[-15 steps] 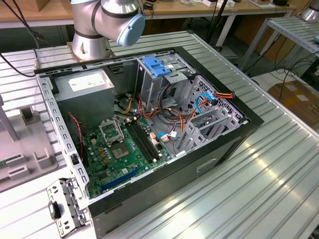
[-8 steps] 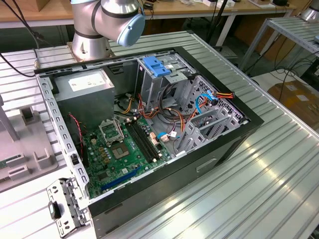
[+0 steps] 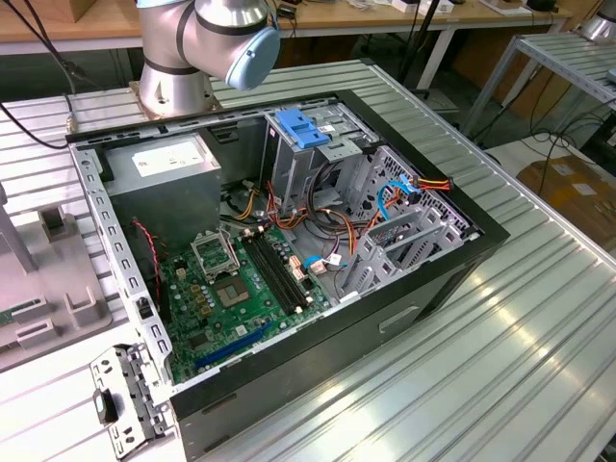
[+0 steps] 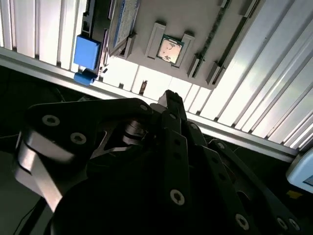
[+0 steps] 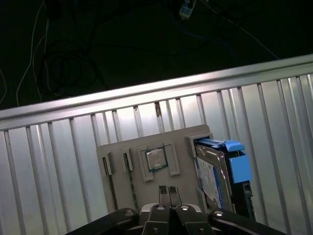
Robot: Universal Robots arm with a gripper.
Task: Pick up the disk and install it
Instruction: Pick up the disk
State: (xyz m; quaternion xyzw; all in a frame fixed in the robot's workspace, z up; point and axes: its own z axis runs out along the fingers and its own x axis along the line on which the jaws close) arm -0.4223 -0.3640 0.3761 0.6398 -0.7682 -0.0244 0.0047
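Above the grey holder tray (image 5: 117, 152), I see my gripper (image 5: 168, 192) hanging closed tight, gripping nothing. At that tray's end, the disk (image 5: 211, 177) stands on edge, just beside the chip (image 5: 157, 159).

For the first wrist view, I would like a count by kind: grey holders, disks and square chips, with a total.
grey holder: 1
disk: 1
square chip: 1
Total: 3
I cannot tell what stands in the holder's thin slots, so it is not counted.
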